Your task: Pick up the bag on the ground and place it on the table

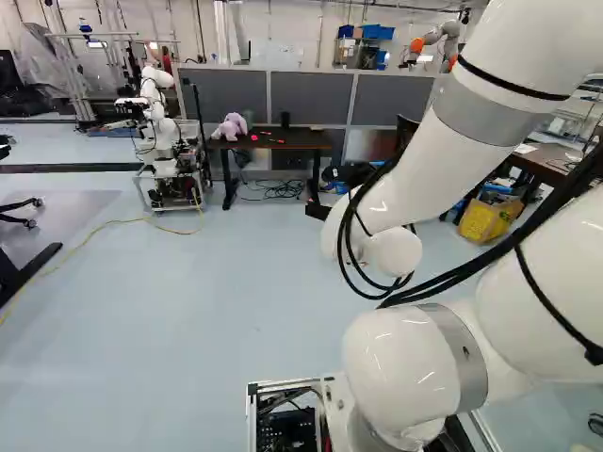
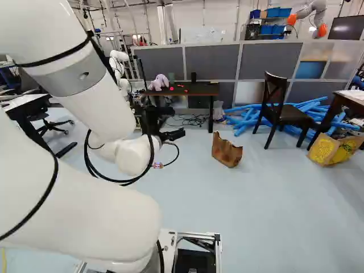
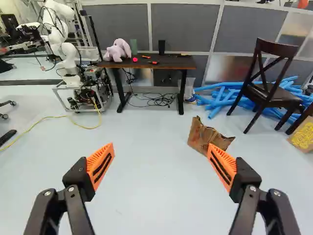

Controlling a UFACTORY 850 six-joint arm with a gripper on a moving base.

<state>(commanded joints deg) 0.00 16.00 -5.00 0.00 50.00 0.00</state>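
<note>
Orange-padded black claw [image 3: 161,145]: mine, spread wide, empty.
Crumpled brown paper bag [image 3: 208,137]: approach stage; I should move nearer, then lower.
Dark rectangular worktop [image 3: 172,62]: destination, later.

In our frame we count one brown paper bag [image 2: 227,151], one yellow bag [image 2: 334,150], at least three tables [image 3: 173,62], one wooden chair [image 3: 272,93], one plush toy [image 3: 115,52], another robot [image 3: 59,30], and more blue tubes [image 3: 218,99] than we can number.
</note>
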